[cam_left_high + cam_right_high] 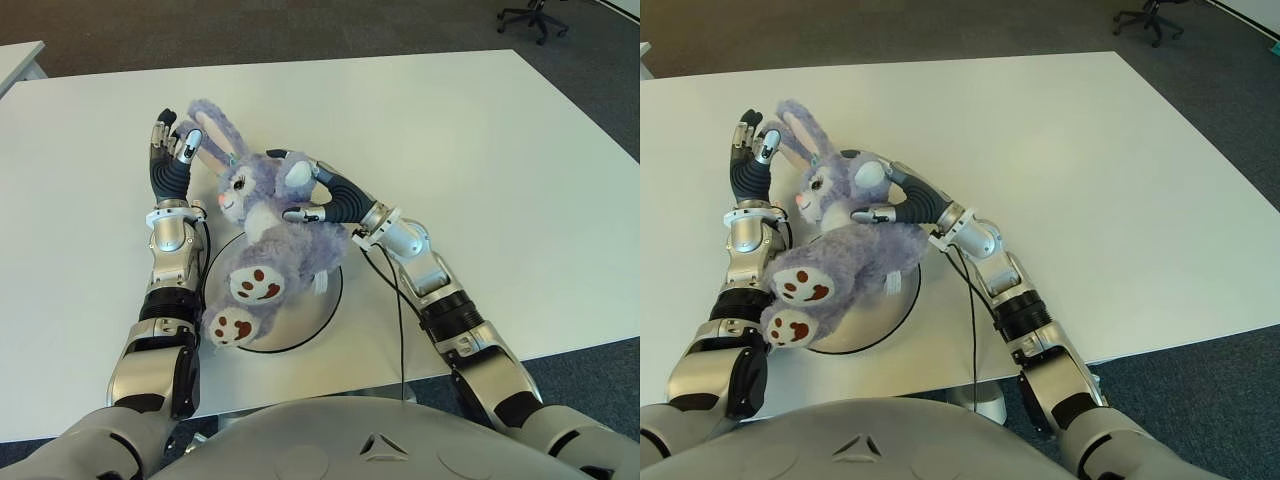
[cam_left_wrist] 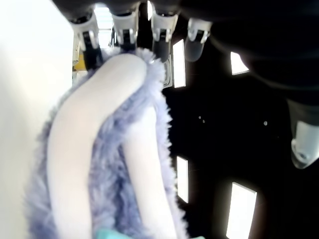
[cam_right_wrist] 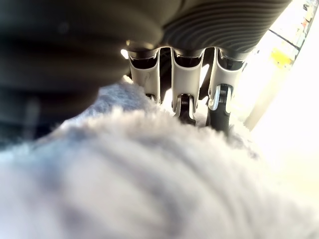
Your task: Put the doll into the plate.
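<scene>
So, doll (image 1: 268,232): purple plush rabbit, lying over the plate (image 1: 310,318), feet past its near-left rim, head and ears off the far side.
right hand (image 1: 318,199): fingers curled into the fur at the neck, gripping the doll.
left hand (image 1: 172,160): fingers extended beside the ears, touching one, no grip.
bench (image 1: 480,180): white, plate sits near its front edge.
step: settle and release.
how: probably centre the body over the plate first, left hand steadying the ears, then ease the right fingers out so fur doesn't snag.
</scene>
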